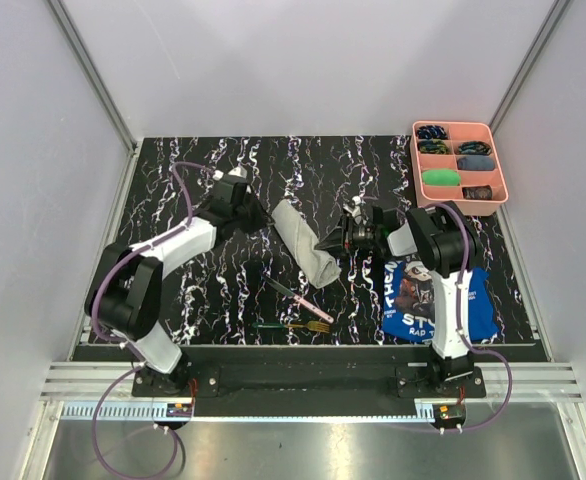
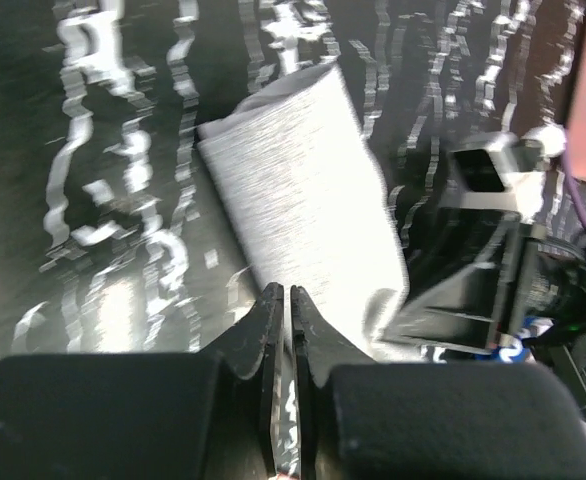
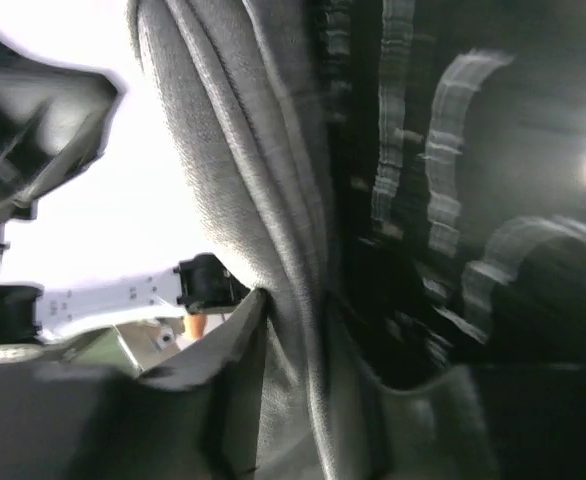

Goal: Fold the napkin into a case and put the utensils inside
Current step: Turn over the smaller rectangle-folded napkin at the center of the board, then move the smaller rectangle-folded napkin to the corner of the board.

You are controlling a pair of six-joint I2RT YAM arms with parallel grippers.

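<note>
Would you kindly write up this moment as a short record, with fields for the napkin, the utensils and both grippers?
napkin: folded into a narrow strip, lying diagonally between the grippers
left gripper: shut at the strip's edge; whether it pinches cloth is unclear
right gripper: partly open around the napkin, with cloth running through it
knife: pink handle, lying outside the napkin, nearer the arm bases
fork: green handle, just this side of the knife, also outside
pink tray: far right corner
blue cloth: beside the right arm
</note>
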